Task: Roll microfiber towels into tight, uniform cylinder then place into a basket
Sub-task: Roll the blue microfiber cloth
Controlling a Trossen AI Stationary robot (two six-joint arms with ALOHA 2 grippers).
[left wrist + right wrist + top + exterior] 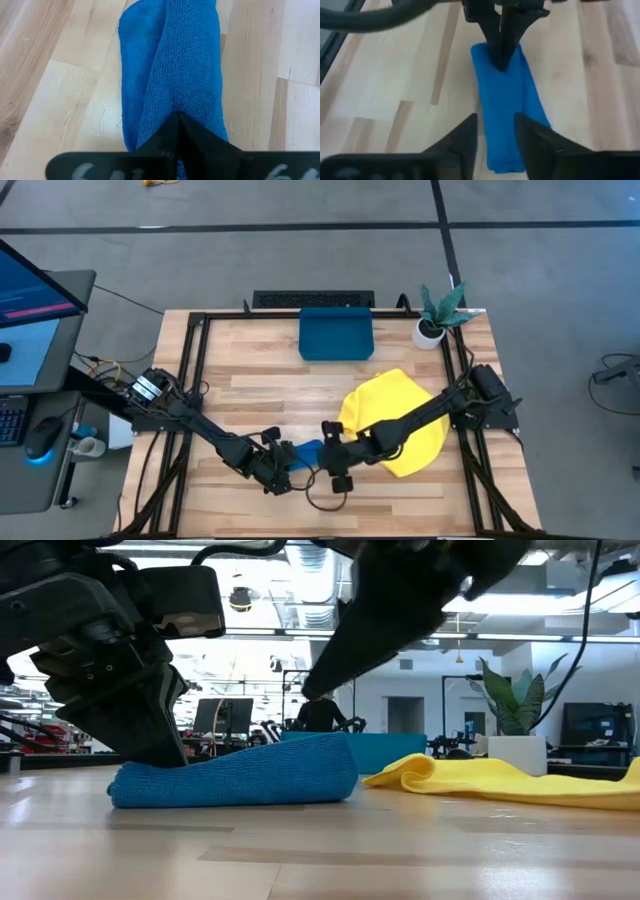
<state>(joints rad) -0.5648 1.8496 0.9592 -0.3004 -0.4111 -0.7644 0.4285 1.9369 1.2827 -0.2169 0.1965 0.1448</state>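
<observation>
From above, the left gripper was clamped on one end of the rolled blue towel near the tabletop's front edge, with the right gripper at the other end. The yellow towel lay toward the right edge, the basket by the back edge.

At table height, the blue towel lay flat, its long axis left to right.

The left wrist camera showed the closed fingers pinching the towel.

The right wrist camera showed the right fingers parted astride the roll, lengthwise between both grippers.
</observation>
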